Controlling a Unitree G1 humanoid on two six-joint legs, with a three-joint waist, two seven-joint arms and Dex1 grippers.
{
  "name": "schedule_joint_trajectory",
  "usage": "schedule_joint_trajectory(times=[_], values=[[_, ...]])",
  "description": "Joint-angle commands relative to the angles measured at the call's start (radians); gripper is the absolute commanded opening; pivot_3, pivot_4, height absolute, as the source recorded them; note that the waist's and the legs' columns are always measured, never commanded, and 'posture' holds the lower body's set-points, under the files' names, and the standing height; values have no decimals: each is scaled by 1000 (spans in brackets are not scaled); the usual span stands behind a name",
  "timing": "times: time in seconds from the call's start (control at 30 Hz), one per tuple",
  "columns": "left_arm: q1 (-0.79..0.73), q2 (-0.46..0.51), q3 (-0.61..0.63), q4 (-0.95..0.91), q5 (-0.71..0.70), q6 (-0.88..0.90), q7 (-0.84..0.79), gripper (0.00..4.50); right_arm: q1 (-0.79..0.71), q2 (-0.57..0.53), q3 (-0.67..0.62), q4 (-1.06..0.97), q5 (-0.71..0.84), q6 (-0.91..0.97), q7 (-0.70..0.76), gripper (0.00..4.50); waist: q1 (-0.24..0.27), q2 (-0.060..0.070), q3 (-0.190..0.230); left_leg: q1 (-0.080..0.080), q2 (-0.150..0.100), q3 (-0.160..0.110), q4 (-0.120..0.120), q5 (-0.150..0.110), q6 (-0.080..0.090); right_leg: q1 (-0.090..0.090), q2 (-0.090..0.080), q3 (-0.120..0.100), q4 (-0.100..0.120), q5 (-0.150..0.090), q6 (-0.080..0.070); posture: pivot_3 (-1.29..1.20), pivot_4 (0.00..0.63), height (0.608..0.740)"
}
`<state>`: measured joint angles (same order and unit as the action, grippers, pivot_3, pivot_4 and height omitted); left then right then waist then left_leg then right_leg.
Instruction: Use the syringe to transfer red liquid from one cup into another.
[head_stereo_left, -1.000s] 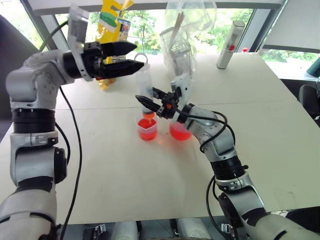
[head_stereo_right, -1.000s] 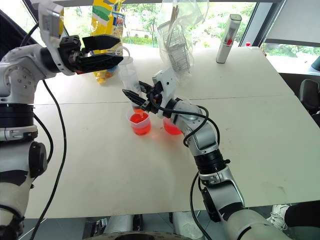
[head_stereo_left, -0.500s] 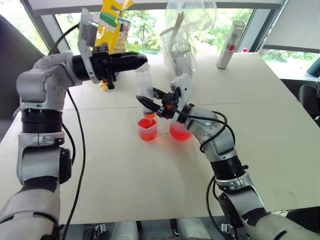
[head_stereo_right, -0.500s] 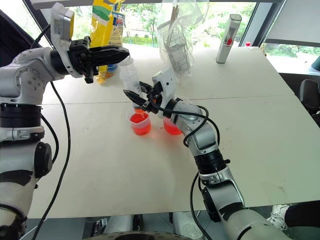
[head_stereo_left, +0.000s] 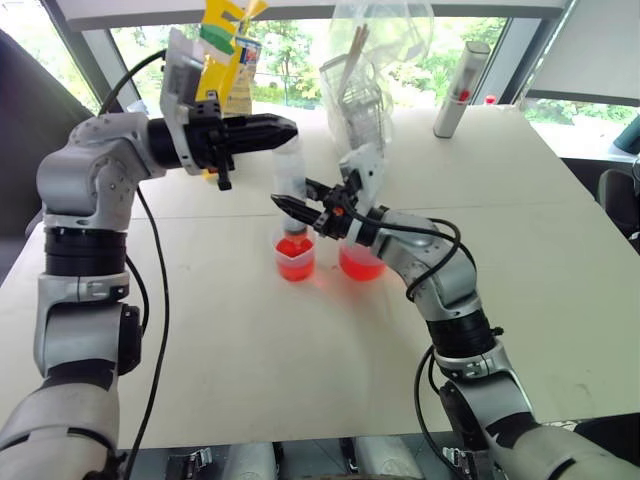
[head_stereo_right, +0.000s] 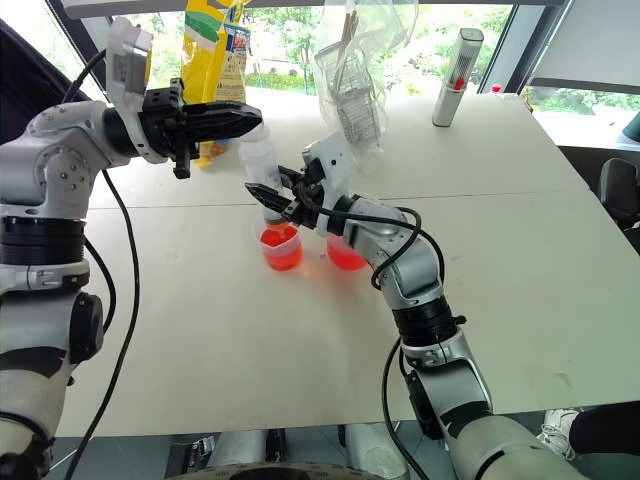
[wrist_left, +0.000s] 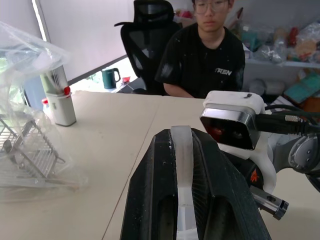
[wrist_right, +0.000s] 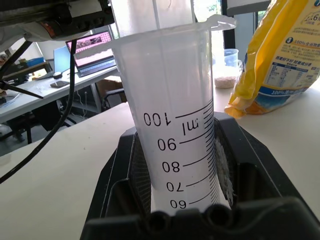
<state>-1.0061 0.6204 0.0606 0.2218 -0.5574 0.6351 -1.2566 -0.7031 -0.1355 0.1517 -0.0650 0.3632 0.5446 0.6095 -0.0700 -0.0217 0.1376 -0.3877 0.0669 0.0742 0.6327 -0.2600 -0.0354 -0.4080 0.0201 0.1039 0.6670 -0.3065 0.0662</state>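
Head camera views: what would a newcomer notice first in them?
The two cups of red liquid: the smaller cup and the larger beaker beside it, mid-table. Above the smaller cup stands the clear syringe, tip down, its barrel gripped by the right tool and its plunger top by the left tool. A yellow bag stands behind.

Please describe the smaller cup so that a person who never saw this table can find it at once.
Look at the middle of the white table, where two clear cups with red liquid stand side by side under the syringe. The smaller cup is the one on the robot's left, directly below the syringe tip. Its neighbour, the larger beaker, is wider.
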Motion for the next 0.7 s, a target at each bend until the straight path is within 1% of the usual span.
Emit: schedule_joint_trajectory(times=[0.03, 0.37, 0.6, 0.67, 0.7], values=[[51, -10, -73, -29, 24, 5, -27, 39, -111, 10, -90, -124, 58, -19, -37, 1349, 0, 0, 0, 0, 0, 0, 0, 0, 0, 0, 0, 0, 0, 0, 0, 0, 150, 739], [90, -10, -82, -57, 27, 3, -16, 39, -140, -2, -109, -144, 82, 16, -48, 1349, 0, 0, 0, 0, 0, 0, 0, 0, 0, 0, 0, 0, 0, 0, 0, 0, 150, 739], [68, 0, -51, -54, 9, 18, -2, 39, -115, -3, -89, -147, 80, 28, -42, 1349, 0, 0, 0, 0, 0, 0, 0, 0, 0, 0, 0, 0, 0, 0, 0, 0, 150, 739], [55, 1, -31, -48, -5, 31, 11, 907, -103, 2, -80, -148, 79, 31, -42, 1349, 0, 0, 0, 0, 0, 0, 0, 0, 0, 0, 0, 0, 0, 0, 0, 0, 150, 739], [49, 0, -21, -46, -11, 39, 19, 1229, -97, 4, -74, -150, 79, 32, -41, 1349, 0, 0, 0, 0, 0, 0, 0, 0, 0, 0, 0, 0, 0, 0, 0, 0, 150, 739]])
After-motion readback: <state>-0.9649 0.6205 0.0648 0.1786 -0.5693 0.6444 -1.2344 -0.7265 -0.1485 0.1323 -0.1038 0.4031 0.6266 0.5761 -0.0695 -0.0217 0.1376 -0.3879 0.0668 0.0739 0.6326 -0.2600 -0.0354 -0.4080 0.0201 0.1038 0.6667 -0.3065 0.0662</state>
